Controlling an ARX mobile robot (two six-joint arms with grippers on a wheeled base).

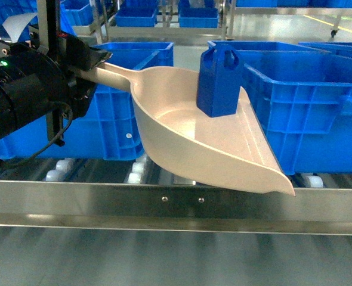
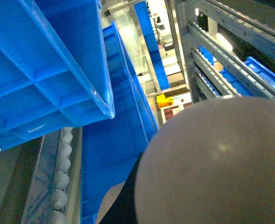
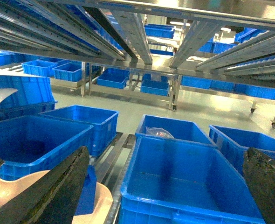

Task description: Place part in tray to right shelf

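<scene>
The beige tray [image 1: 194, 140] hangs tilted over the right shelf [image 1: 176, 204], its front lip low above the steel rail. The blue part [image 1: 219, 80] stands upright inside it against the back wall. My left gripper [image 1: 85, 67] is shut on the tray's handle at the left. In the left wrist view the tray's underside [image 2: 216, 163] fills the lower right. My right gripper [image 3: 167, 154] is open, its dark fingers [image 3: 58, 191] wide apart above a blue crate [image 3: 189, 182]. The part [image 3: 87, 196] and tray [image 3: 16, 193] show beside its left finger.
Large blue crates [image 1: 310, 107] [image 1: 119, 110] stand on the shelf's white rollers [image 1: 137, 170] right behind the tray. More crates [image 3: 84, 121] and steel racks [image 3: 133, 28] lie beyond. The left crate [image 2: 44, 65] stands beside the left wrist camera.
</scene>
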